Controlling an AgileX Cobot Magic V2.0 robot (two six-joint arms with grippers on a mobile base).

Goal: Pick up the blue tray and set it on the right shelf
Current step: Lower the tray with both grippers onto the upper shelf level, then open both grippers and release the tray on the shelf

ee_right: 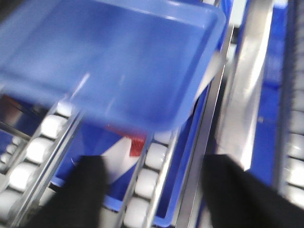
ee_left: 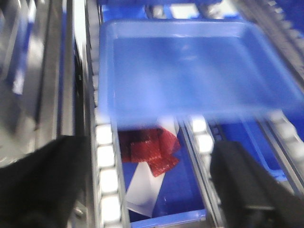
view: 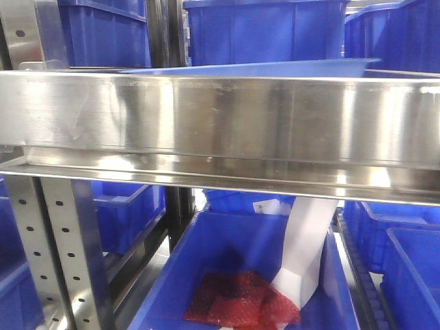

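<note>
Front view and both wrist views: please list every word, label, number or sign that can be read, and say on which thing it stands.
No text can be read in any view.
A small white label on a dark-blue bin below the right shelf: print too small and blurred to read.
The white sheet in the lower bin: no print visible.
The blue tray, the red wrap and the rollers: no marks seen; both wrist views are blurred.

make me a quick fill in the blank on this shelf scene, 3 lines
1. The tray rests on the shelf's roller ____.
2. Both tools are ____ and hold nothing: left tool, right tool.
3. In the bin below the shelf lies a white sheet and a crumpled ____ wrap.

Missing words: tracks; open; red
</note>
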